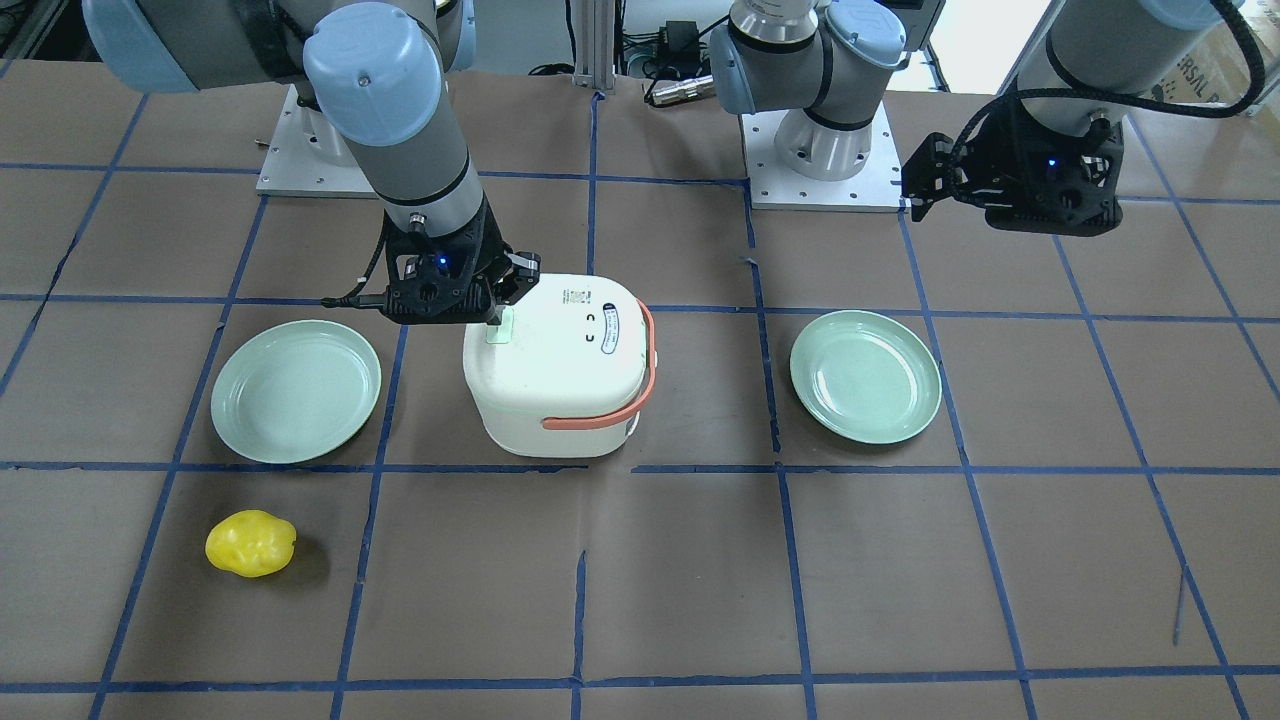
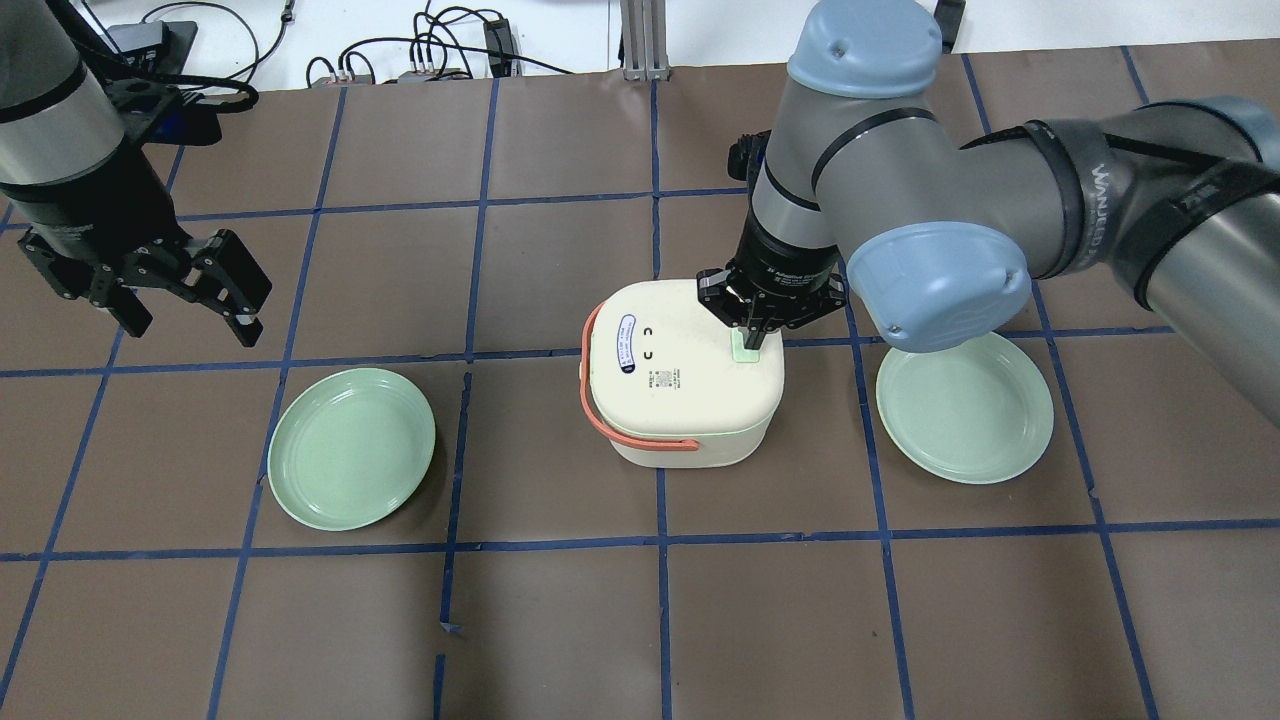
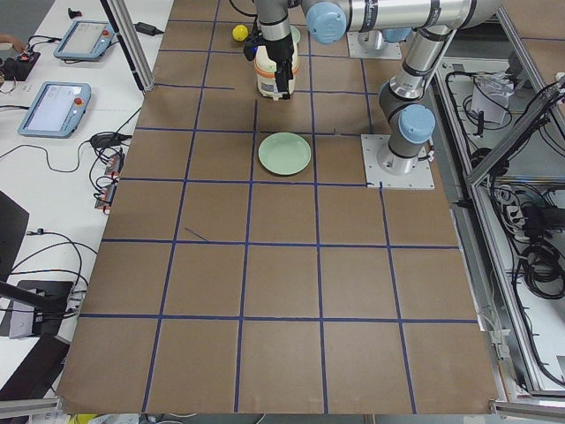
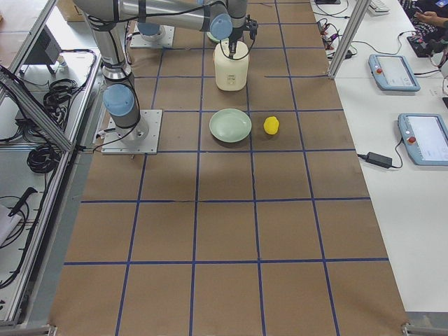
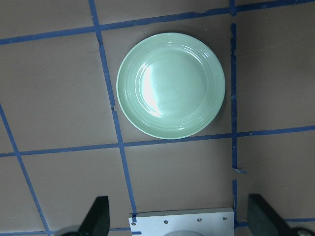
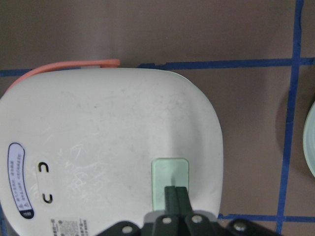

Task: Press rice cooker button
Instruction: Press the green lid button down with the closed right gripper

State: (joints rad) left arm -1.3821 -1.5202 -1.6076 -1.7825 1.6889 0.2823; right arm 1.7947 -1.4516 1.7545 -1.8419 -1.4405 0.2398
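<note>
A white rice cooker (image 2: pixel 680 375) with an orange handle (image 2: pixel 625 430) stands mid-table. Its pale green button (image 6: pixel 170 172) sits on the lid near the robot's side, also seen from overhead (image 2: pixel 745 349) and from the front (image 1: pixel 499 330). My right gripper (image 6: pixel 175 192) is shut, its fingertips together and down on the button's edge; it also shows from overhead (image 2: pixel 752 335) and in the front view (image 1: pixel 497 318). My left gripper (image 2: pixel 185 300) is open and empty, held above the table far to the left, over a green plate (image 5: pixel 171 85).
Two green plates lie either side of the cooker (image 2: pixel 351 461) (image 2: pixel 965 407). A yellow lemon-like object (image 1: pixel 251 543) lies at the far side of the table beyond the right-hand plate. Arm base plates (image 1: pixel 822 185) stand at the robot's edge.
</note>
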